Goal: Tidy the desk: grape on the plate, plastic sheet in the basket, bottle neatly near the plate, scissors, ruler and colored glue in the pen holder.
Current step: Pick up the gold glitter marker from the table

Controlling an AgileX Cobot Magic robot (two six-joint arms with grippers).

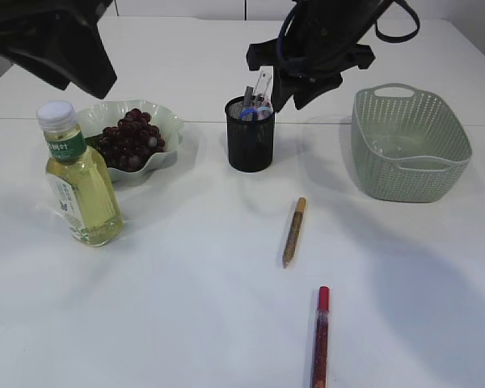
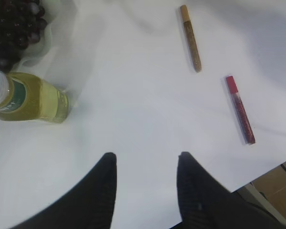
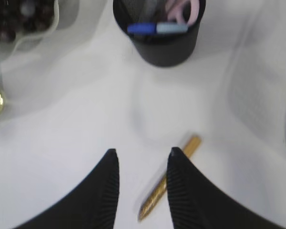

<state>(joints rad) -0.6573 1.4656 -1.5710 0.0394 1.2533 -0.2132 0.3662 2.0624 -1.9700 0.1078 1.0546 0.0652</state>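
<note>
Dark grapes (image 1: 129, 137) lie on the pale green plate (image 1: 171, 123). A bottle (image 1: 79, 182) of yellow liquid stands upright in front of the plate. The black pen holder (image 1: 250, 137) holds scissors (image 1: 263, 85) and other items. A gold glue pen (image 1: 294, 231) and a red glue pen (image 1: 320, 337) lie on the table. My right gripper (image 3: 143, 155) hangs open and empty above the table in front of the pen holder (image 3: 164, 45), with the gold glue (image 3: 155, 200) below it. High over the near table, my left gripper (image 2: 145, 160) is also open and empty.
The green basket (image 1: 410, 145) stands at the right with a clear plastic sheet (image 1: 392, 149) inside. In the left wrist view the table's edge (image 2: 271, 169) shows at the lower right, close to the red glue (image 2: 240, 109).
</note>
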